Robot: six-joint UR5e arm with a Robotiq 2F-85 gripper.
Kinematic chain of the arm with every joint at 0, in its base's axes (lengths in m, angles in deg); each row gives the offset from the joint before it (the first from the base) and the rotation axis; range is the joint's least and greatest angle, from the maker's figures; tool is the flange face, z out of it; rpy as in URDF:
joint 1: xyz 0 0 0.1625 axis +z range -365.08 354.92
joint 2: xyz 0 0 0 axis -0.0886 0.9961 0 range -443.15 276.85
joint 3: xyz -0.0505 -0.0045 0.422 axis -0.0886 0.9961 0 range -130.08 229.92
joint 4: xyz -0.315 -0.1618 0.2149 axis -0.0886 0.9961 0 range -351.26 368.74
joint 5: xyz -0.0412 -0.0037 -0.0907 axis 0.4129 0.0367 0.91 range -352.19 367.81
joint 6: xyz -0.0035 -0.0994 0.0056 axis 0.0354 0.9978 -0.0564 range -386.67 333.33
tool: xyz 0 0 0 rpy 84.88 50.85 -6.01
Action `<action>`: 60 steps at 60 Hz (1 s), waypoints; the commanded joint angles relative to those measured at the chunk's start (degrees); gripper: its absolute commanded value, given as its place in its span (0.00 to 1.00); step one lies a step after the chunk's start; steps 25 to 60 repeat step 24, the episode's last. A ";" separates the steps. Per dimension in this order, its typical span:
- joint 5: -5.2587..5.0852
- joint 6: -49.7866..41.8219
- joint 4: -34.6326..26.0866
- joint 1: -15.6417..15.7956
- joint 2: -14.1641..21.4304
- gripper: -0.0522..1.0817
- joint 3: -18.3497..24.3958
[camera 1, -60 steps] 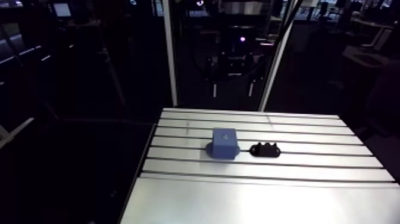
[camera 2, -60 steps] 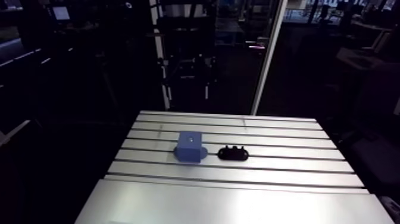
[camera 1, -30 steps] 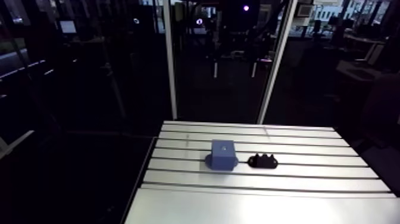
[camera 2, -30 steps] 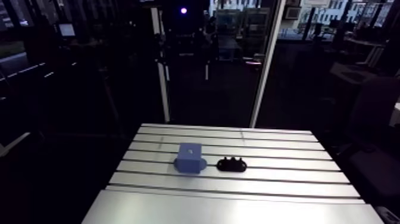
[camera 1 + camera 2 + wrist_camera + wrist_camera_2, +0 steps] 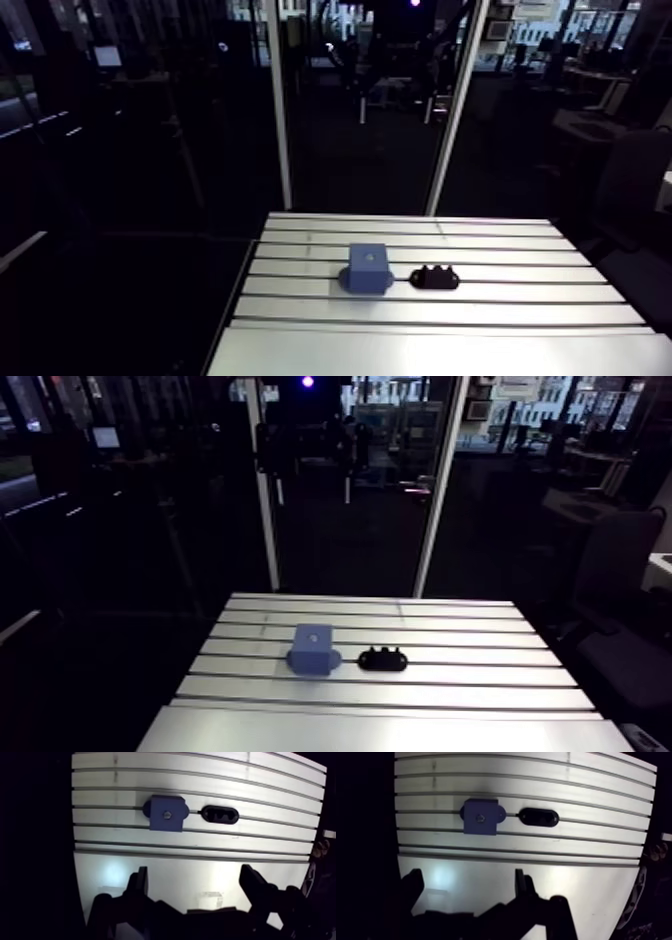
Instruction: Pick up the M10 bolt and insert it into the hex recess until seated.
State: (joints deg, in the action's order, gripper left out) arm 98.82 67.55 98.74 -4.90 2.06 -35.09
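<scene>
A blue block [image 5: 166,813] with rounded side lugs sits on the slotted table [image 5: 200,882], and a small grey round spot [image 5: 167,815] marks the centre of its top. I cannot tell whether that spot is a bolt head or a recess. Right beside the block lies a black oblong holder [image 5: 219,815] with three small bumps; the arm view shows it [image 5: 434,277] next to the block [image 5: 367,268]. My gripper [image 5: 196,884] hangs high over the smooth near part of the table, short of both parts. It is open, with nothing between its fingers [image 5: 140,883].
The table's left edge [image 5: 75,852] drops into darkness close to the blue block. Several grooved slots run across the far half of the table [image 5: 420,240]; the near half is a smooth plate [image 5: 430,350].
The whole arm view has shifted, so the camera has moved; block and holder now look slightly smaller. They keep their places on the table. A dark shape with a purple light climbed to the top edge.
</scene>
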 commanded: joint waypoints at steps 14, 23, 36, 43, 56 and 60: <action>0.27 0.92 -1.37 -2.91 1.49 0.06 -0.03; 0.18 0.92 -1.37 -2.91 1.49 0.06 0.06; 0.18 0.92 -1.37 -2.91 1.49 0.06 0.06; 0.18 0.92 -1.37 -2.91 1.49 0.06 0.06; 0.18 0.92 -1.37 -2.91 1.49 0.06 0.06; 0.18 0.92 -1.37 -2.91 1.49 0.06 0.06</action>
